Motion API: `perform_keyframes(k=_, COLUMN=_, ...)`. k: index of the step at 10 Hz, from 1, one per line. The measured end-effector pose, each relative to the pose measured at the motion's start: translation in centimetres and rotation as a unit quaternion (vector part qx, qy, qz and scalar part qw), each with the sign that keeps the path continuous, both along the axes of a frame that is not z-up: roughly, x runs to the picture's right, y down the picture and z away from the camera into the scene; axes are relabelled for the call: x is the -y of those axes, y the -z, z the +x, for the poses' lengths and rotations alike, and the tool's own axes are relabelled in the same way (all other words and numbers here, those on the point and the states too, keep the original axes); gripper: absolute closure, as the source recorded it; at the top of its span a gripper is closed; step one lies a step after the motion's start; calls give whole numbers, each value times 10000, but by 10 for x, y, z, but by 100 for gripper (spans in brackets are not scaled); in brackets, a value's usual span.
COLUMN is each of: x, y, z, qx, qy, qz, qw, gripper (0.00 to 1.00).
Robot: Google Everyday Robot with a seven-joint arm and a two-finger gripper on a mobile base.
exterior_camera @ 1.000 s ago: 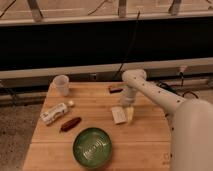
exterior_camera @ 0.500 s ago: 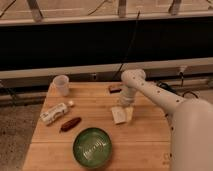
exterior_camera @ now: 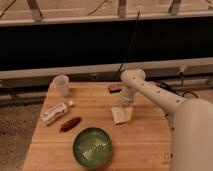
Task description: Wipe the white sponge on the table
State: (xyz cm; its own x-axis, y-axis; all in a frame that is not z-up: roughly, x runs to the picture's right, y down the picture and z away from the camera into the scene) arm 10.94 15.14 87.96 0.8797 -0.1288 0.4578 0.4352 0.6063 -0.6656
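Observation:
The white sponge [exterior_camera: 120, 115] lies flat on the light wooden table [exterior_camera: 145, 145], right of centre. My gripper [exterior_camera: 125, 103] points down at the sponge's far edge and seems to touch it. The white arm reaches in from the right and hides the gripper's far side.
A green bowl [exterior_camera: 92, 146] sits at the front centre. A white plastic bottle [exterior_camera: 54, 113] and a dark brown oblong piece [exterior_camera: 70, 124] lie at the left. A clear cup [exterior_camera: 61, 84] stands at the back left. A dark brown block [exterior_camera: 115, 88] lies behind the arm.

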Motion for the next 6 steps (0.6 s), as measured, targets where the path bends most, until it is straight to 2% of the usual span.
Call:
perform_keyframes(k=5, x=5, y=5, z=3, qx=39, qy=-15, qz=92, qw=9999, gripper=94)
perform_keyframes(k=6, x=6, y=6, z=5, qx=29, qy=-23, qz=112, qw=9999, gripper=99)
